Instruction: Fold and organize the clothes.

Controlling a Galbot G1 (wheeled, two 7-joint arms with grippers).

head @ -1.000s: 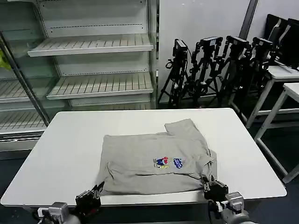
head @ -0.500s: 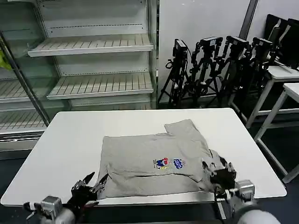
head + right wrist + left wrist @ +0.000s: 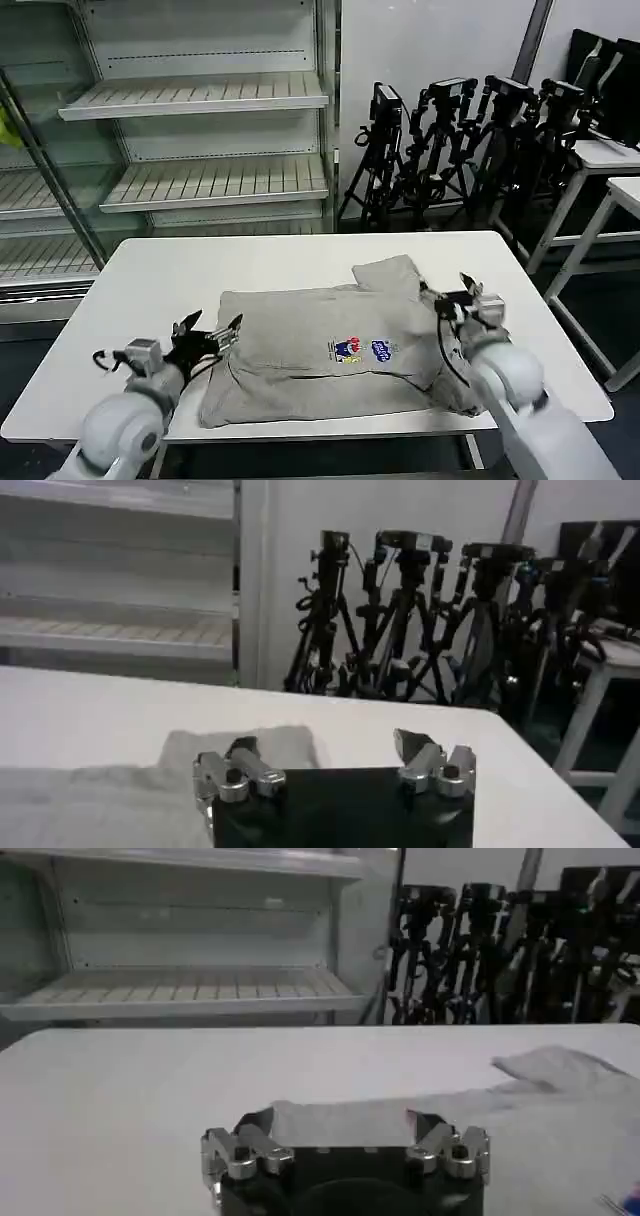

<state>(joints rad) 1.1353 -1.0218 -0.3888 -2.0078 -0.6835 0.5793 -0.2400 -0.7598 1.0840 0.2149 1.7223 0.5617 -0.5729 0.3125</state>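
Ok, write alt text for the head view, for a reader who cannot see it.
A light grey shirt with a small printed chest graphic lies partly folded on a white table. The open left gripper is at its left edge and the open right gripper at its right edge. Empty shelves and camera tripods stand behind.

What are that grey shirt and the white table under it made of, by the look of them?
The grey shirt looks like soft matte cotton knit: it lies limp, with soft folds and creases and no shine. The white table seems a hard, smooth board, perhaps laminate: flat, even, faintly glossy. Its core cannot be told.
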